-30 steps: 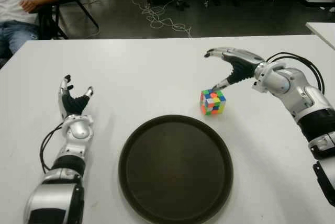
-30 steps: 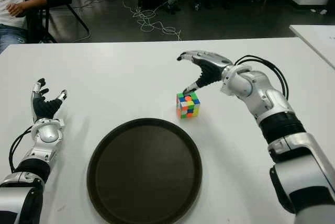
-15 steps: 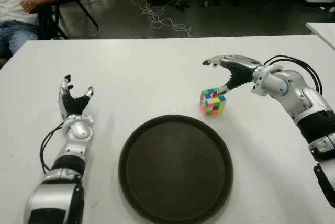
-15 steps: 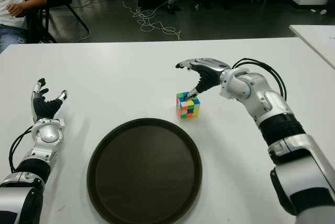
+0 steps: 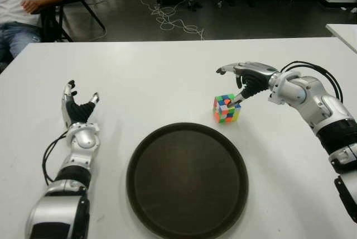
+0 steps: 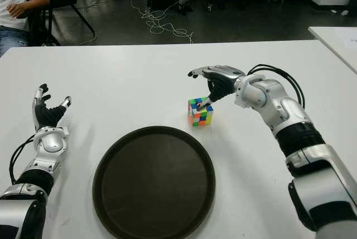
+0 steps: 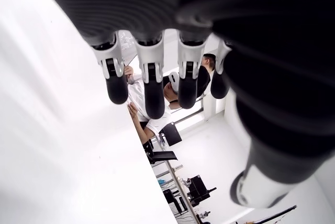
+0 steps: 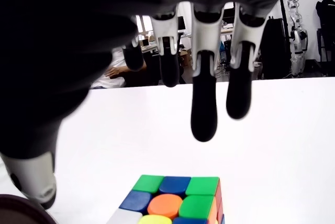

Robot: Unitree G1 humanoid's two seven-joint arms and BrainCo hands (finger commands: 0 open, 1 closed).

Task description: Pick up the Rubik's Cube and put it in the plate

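Note:
The Rubik's Cube [image 5: 226, 108] stands on the white table just beyond the far right rim of the round dark plate [image 5: 187, 178]. My right hand [image 5: 241, 80] hovers right over the cube, its fingers [image 8: 203, 110] spread above the top face and the thumb [image 5: 236, 98] down at the cube's near side. The fingers are not closed around it. In the right wrist view the cube's top [image 8: 170, 202] shows below the open fingers. My left hand [image 5: 78, 110] shows at the table's left side, fingers relaxed and holding nothing.
A person sits on a chair [image 5: 22, 4] beyond the table's far left corner. Cables [image 5: 167, 18] lie on the floor behind the table. Another white table's corner [image 5: 343, 31] shows at the far right.
My right hand has come down and slightly nearer, from above and behind the cube to right over it. The cube, the plate and the left hand have not moved.

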